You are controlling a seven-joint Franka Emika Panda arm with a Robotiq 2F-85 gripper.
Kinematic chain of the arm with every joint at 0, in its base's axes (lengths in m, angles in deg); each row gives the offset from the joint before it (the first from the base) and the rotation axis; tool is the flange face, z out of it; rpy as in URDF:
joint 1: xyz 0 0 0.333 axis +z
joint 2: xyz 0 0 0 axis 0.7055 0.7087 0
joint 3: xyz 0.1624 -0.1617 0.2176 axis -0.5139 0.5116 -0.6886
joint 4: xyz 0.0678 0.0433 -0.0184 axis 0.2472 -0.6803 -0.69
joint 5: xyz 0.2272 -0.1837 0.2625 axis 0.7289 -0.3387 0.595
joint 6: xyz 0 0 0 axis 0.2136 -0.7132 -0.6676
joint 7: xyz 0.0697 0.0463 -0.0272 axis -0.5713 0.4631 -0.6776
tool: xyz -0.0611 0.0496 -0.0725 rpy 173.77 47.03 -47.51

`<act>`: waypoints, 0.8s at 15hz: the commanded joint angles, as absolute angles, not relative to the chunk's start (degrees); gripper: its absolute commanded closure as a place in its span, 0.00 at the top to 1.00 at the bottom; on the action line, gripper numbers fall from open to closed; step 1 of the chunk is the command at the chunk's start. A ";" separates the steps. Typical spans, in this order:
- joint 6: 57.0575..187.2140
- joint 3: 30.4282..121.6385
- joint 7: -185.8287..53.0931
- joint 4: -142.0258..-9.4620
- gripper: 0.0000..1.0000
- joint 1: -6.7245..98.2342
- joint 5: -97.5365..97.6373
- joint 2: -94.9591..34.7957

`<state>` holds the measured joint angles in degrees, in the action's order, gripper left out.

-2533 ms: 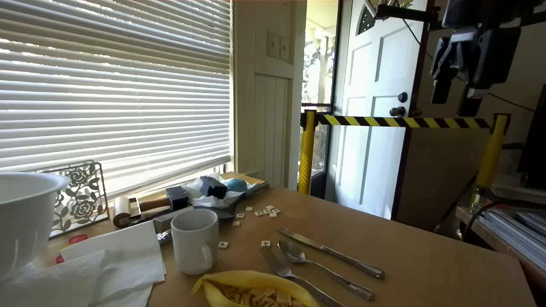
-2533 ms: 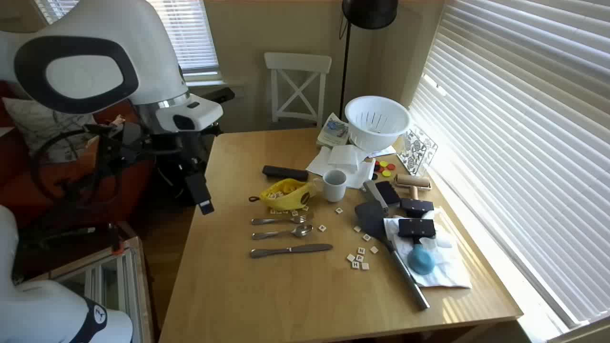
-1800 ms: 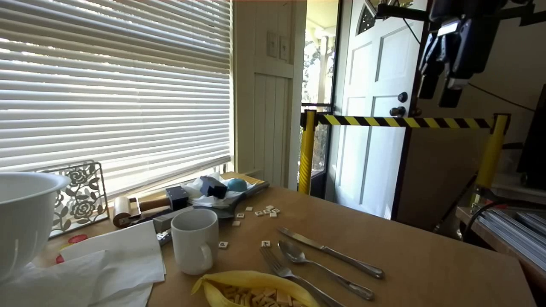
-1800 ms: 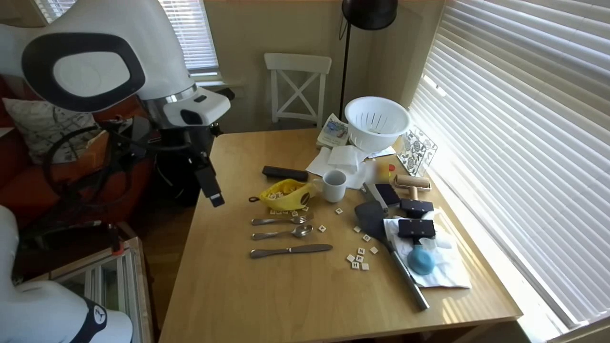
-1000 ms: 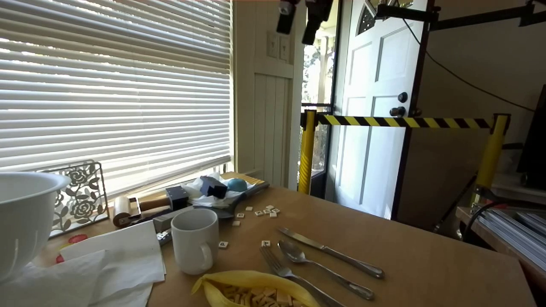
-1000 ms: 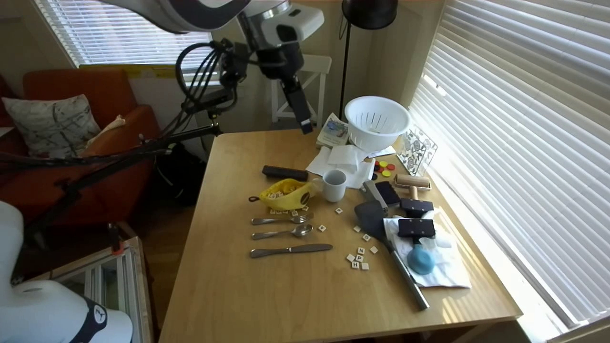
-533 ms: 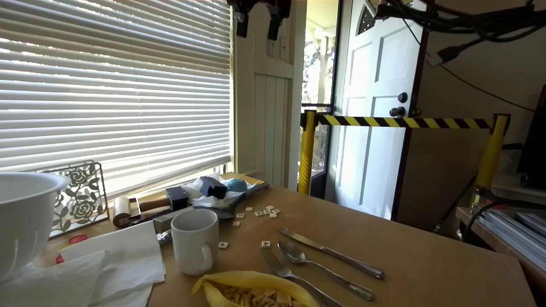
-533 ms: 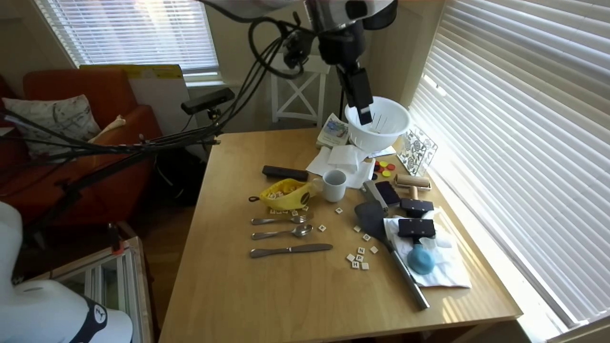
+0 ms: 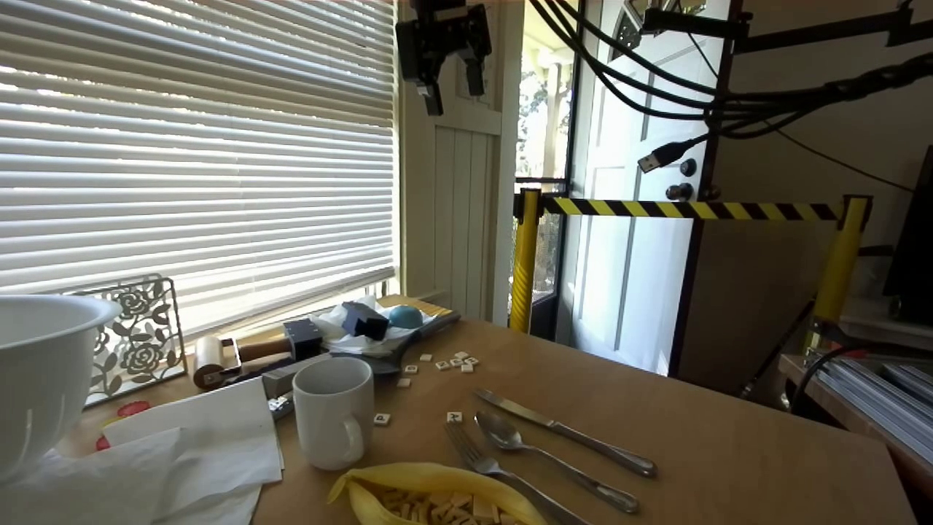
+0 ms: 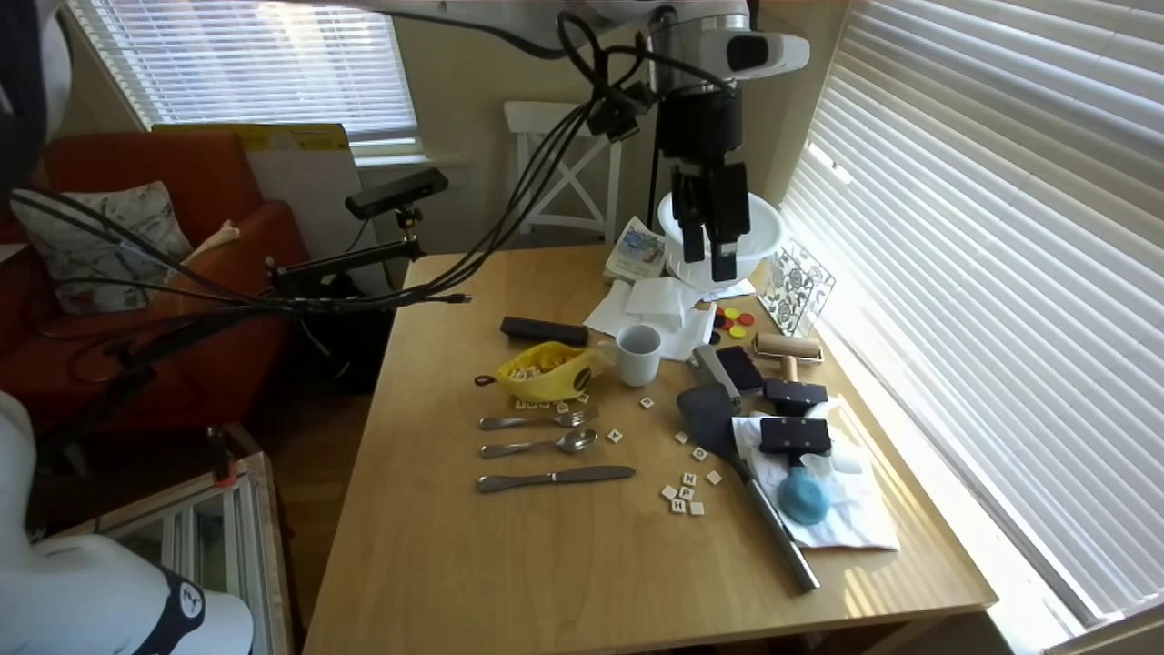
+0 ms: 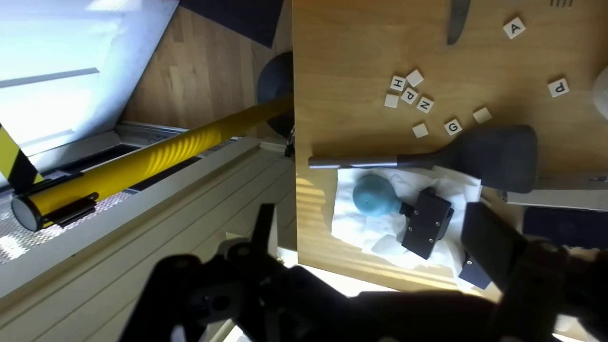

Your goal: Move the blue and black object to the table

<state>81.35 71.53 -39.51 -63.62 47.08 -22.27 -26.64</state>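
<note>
Hovering well above the counter (image 10: 473, 564) with end effector (image 9: 455, 97) released, spreading fingers (image 11: 491, 237) wide apart. Looking down in the wrist view onto the blue and black object (image 11: 406, 209), showing there between the fingers but lying well below them, resting on a white sheet (image 11: 346, 213) of cloth or paper lying on the counter. Noticing a black spatula (image 11: 498, 156) stretching along the edge of that sheet, plus a separate dark block (image 10: 794, 395) sitting near the object. Outward from there, seeing letter tiles (image 11: 409, 95) lying loose near the spatula, then a knife (image 10: 556, 478), a spoon (image 10: 575, 441) and a fork (image 10: 556, 420) lying roughly parallel. Beyond the fork, finding a yellow pouch (image 10: 546, 391) holding more tiles (image 9: 452, 503), standing just beside a white mug (image 10: 638, 355), with a black case (image 10: 544, 330) lying near both. Farther out, spotting a white bowl (image 9: 44, 379) standing near a book (image 10: 638, 250) at one end of the counter.
</note>
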 commanded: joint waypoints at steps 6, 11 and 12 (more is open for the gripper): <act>82.13 73.35 -39.48 -62.68 1.00 48.35 -20.90 -26.52; 86.44 72.16 -39.04 -49.63 1.00 47.72 -20.24 -15.99; 86.78 74.19 -39.07 -46.85 1.00 49.24 -18.79 -13.69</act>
<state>86.64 72.43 -39.37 -58.17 47.77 -21.84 -22.39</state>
